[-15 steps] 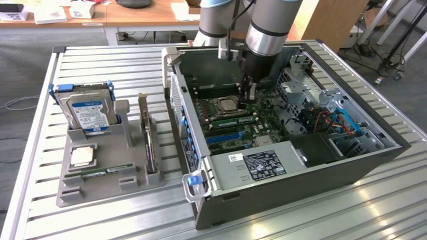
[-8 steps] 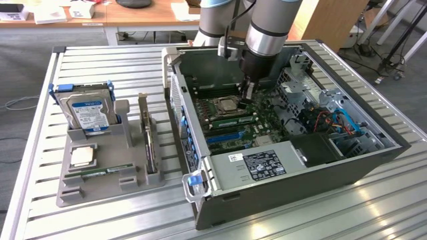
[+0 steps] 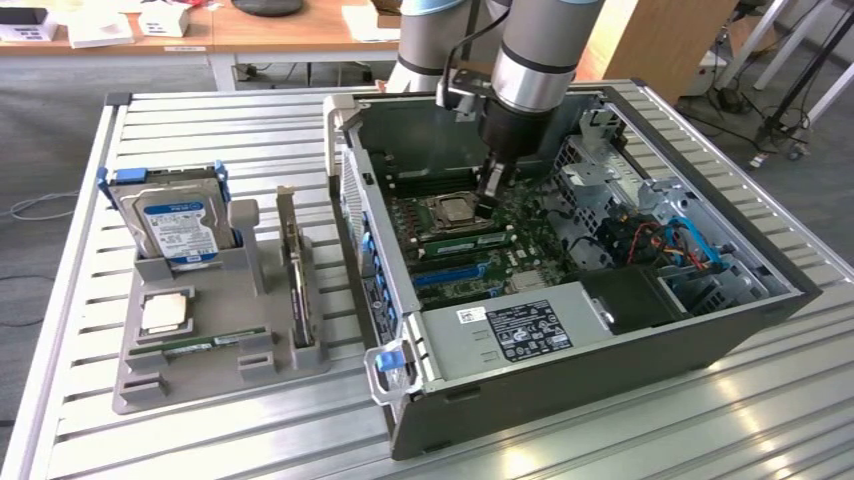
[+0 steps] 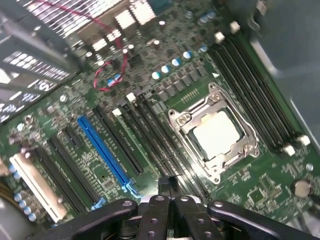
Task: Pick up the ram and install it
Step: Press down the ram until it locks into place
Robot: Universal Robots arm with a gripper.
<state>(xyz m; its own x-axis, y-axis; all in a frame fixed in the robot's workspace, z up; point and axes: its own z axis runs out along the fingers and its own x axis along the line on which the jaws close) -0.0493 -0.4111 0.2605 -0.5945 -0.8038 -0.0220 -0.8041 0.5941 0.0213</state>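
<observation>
Ram (image 3: 214,345) lies flat in the grey holder tray (image 3: 200,385), just in front of the silver CPU chip (image 3: 163,313) – well apart from the open PC case (image 3: 400,300). Hand (image 3: 494,190) is inside the case, fingers (image 4: 167,187) closed, holding nothing, tips right by the mobo's CPU socket (image 4: 217,135) & RAM slots (image 4: 160,145).

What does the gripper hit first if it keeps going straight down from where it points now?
Likely the motherboard memory slots beside the processor socket. The gripper points down inside the open computer case, jaws shut, tip just over those slots. How much gap remains is unclear.
</observation>
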